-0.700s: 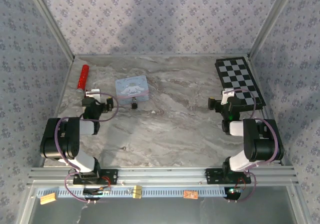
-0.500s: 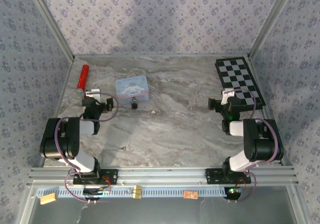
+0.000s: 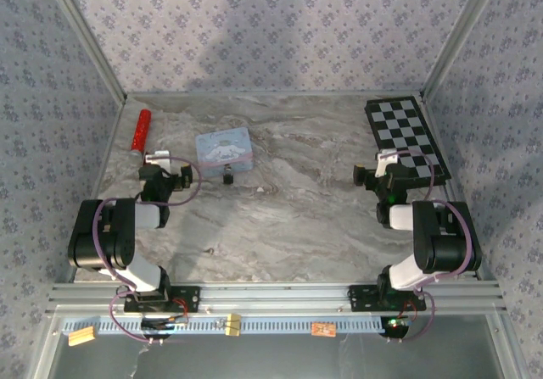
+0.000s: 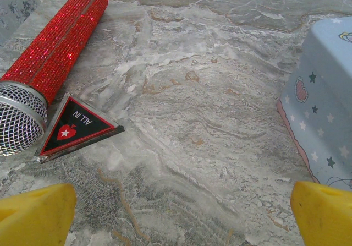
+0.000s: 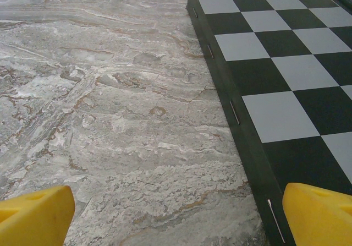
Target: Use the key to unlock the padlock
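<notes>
Top view: the tiny padlock [image 3: 228, 175], dark body with a silvery shackle, sat on the grey marbled table top [image 3: 297, 218] just beside the near edge of the light-blue rectangular cartoon tin [image 3: 224, 150]. Whether the two touched could not be told. The padlock lay well apart from both grippers and nearer the left one.

Left gripper [image 3: 165, 167] was low over the table, left of the tin. In its wrist view the left gripper [image 4: 179, 218] had its yellow fingertips [image 4: 36, 213] spread wide at the frame's two lower corners, with bare table between them and nothing held. Ahead of it lay a red glitter microphone with a silver mesh head [image 4: 55, 48] and a small black-and-red triangular plaque lettered "ALL IN" [image 4: 77, 127], the plaque just beside the mesh head. The tin's side wall stood at the right.

Right gripper [image 3: 379, 169] hovered by the near left corner of the black-and-white chequered board [image 3: 405, 137]. Its wrist view showed its fingertips equally spread and empty.
</notes>
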Robot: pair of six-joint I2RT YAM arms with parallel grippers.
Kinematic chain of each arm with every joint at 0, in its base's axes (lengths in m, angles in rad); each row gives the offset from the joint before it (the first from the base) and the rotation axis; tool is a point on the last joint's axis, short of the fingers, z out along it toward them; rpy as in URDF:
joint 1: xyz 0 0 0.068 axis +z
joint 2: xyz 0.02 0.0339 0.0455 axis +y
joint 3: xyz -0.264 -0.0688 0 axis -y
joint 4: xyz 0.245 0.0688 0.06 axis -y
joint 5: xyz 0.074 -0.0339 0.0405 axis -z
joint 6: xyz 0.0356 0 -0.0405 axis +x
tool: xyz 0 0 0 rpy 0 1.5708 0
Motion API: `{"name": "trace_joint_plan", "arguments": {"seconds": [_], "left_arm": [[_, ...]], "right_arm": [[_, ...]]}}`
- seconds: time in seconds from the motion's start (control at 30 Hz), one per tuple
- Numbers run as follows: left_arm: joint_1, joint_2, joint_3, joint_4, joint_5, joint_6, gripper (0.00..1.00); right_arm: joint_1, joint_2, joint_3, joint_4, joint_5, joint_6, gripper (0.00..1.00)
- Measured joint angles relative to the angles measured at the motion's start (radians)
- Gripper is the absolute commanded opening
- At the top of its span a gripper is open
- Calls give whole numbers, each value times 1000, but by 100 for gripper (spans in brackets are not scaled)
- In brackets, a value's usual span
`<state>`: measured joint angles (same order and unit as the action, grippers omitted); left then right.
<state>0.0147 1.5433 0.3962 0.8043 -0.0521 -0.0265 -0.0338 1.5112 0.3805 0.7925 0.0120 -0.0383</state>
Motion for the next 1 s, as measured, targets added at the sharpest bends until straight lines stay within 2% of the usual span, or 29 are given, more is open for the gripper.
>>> {"name": "trace_joint_plan", "arguments": {"seconds": [0.57, 0.7, 0.8, 0.9, 1.0], "left_arm": [[-11, -21, 0, -28, -24, 0, 100], [-51, -184, 13, -185, -104, -3, 100], [-82, -348, 42, -303, -171, -37, 100], [-92, -508, 74, -434, -224, -138, 100], [-92, -618, 139, -638, -291, -298, 100]], "right_arm": [[5, -10, 1, -21, -4, -5, 99], [46, -123, 19, -145, 5, -26, 99], [87, -264, 28, -214, 11, -33, 99], [108, -395, 52, -305, -8, -17, 99], [121, -514, 94, -421, -54, 27, 99]]}}
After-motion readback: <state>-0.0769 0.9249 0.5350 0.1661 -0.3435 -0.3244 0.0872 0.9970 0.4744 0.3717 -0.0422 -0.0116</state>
